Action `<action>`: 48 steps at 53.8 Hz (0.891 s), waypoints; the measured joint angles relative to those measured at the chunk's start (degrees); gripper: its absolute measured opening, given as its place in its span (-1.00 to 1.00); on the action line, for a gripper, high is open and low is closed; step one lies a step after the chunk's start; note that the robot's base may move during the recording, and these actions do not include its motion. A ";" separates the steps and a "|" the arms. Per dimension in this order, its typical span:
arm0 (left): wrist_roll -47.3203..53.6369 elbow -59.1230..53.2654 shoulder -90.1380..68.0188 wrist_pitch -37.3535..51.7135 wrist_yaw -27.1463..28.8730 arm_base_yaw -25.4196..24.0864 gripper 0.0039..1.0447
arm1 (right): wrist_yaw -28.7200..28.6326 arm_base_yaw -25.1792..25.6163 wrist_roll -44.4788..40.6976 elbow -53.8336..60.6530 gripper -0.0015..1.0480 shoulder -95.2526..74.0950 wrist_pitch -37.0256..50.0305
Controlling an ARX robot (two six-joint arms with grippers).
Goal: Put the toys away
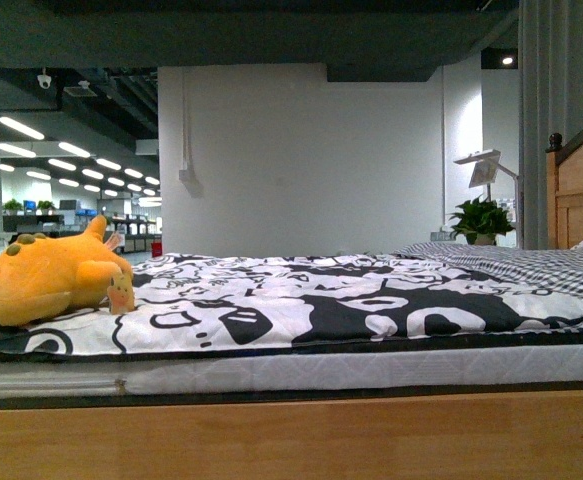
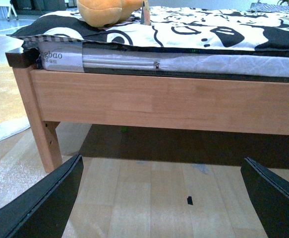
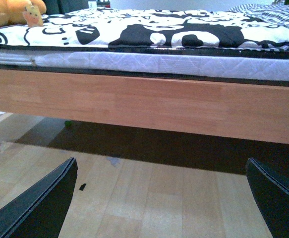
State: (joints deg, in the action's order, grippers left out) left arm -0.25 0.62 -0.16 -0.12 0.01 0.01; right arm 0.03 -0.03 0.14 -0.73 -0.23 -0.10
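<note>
Lying untouched at the patterned bedspread's [image 1: 321, 300] left end — the orange plush toy [image 1: 51, 280]. Held low before the wooden bed frame [image 1: 291, 440], left gripper [image 2: 161, 166] and right gripper [image 3: 161, 166] both spread wide, empty — likely parked before reaching.

White wall [image 1: 311, 160], wooden bed frame [image 2: 164, 101], pale wood floor [image 3: 149, 198], potted plant [image 1: 481, 220]

1 orange-yellow plush toy [image 1: 51, 278] on the bed [image 1: 291, 440].
It lies flat on the black-and-white quilt [image 1: 321, 305] at the bed's left corner: rounded body, brownish spots, 1 pointed ear raised.
</note>
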 joint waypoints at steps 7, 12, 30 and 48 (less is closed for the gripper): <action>0.00 0.00 0.00 0.00 0.00 0.00 0.89 | 0.00 0.00 0.00 0.00 0.99 0.00 0.00; 0.02 0.00 0.00 0.00 -0.04 0.00 0.89 | 0.00 0.00 0.00 0.00 0.99 0.00 0.00; 0.00 0.00 0.02 0.00 0.04 0.00 0.89 | 0.04 0.00 0.02 0.00 0.99 0.00 0.00; 0.00 0.00 0.02 0.00 0.00 0.00 0.89 | 0.02 0.00 0.00 0.00 0.99 0.02 0.00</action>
State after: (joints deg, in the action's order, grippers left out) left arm -0.25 0.62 -0.14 -0.12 0.01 0.01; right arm 0.05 -0.03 0.14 -0.73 -0.21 -0.10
